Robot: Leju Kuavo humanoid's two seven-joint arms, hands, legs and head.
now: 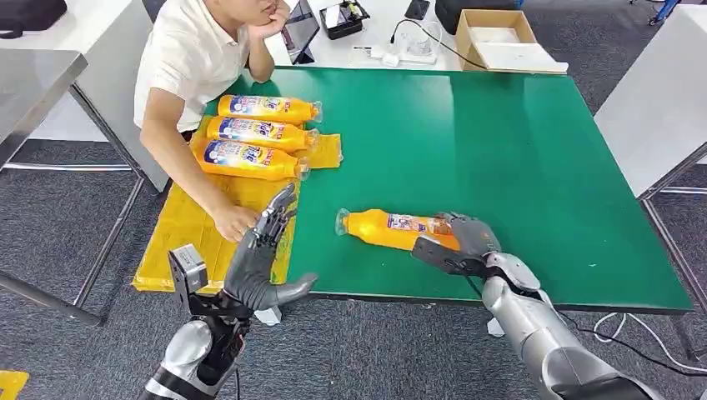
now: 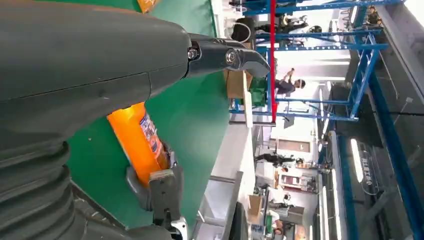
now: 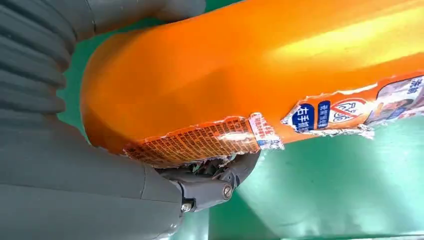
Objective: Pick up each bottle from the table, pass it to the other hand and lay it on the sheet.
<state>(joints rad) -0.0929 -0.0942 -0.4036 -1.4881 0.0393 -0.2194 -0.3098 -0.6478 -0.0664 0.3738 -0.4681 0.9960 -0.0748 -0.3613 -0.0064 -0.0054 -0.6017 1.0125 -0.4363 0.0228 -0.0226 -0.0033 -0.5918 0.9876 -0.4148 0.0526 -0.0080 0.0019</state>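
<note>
Orange detergent bottle (image 1: 390, 228), lying on green table mat (image 1: 500, 150), base gripped by right hand (image 1: 458, 242).
Torn blue-and-white label (image 3: 327, 112), Chinese print too small to read. Three like bottles (image 1: 258, 133) lie side by side on crinkled yellow sheet (image 1: 188, 225). Left hand (image 1: 263, 258) raised, fingers spread, holding nothing. Seated person's hand (image 1: 233, 222) rests on sheet; grey carpet floor (image 1: 75, 217).

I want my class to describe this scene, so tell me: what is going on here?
A humanoid robot is working at a green table. Its right hand grips the base end of an orange bottle lying on the table. Its left hand is raised and open, holding nothing, over the yellow sheet. Three orange bottles already lie side by side on that sheet. A seated person rests a hand on the sheet.
</note>
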